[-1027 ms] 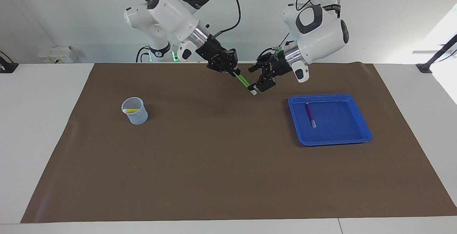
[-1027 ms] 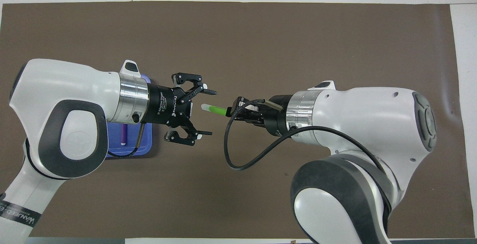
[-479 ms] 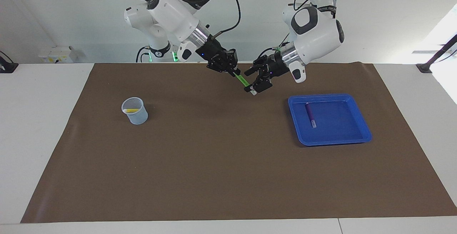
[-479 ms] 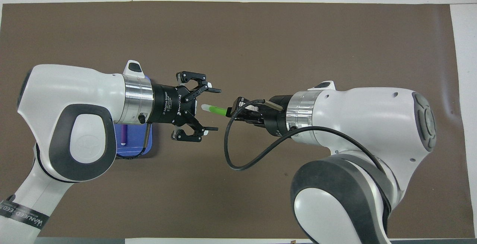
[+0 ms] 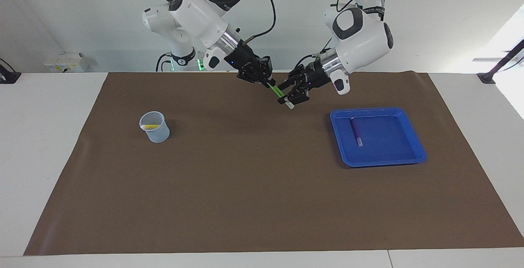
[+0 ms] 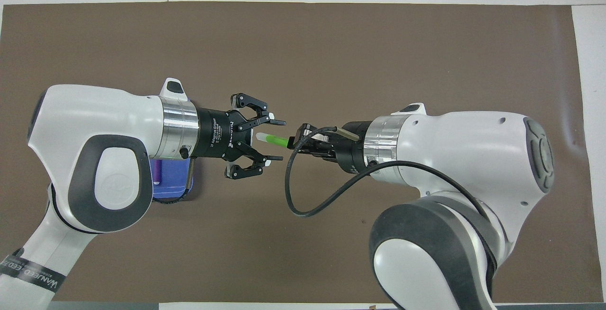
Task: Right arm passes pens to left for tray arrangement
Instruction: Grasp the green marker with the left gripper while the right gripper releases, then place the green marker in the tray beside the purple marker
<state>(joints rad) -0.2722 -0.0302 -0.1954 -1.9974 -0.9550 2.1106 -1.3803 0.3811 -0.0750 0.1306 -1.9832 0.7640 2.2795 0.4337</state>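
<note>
1. Right arm's black two-finger gripper (image 5: 268,83) raised over the brown table mat (image 5: 245,202), clamped on the upper end of the bright green marker pen (image 6: 274,139), pale tip pointing toward the left arm
2. Left arm's black two-finger gripper (image 6: 277,140) now drawn in around that pale tip, fingers (image 6: 276,122) narrower than a second ago but not visibly touching the pen (handover in hand, transfer not yet made)
3. Shallow bright blue plastic tray (image 5: 413,153) toward the left arm's end, purple marker pen (image 5: 355,131) already lying inside
4. Small translucent cup (image 5: 155,127) toward the right arm's end, yellow marker pen (image 5: 150,127) waiting within
</note>
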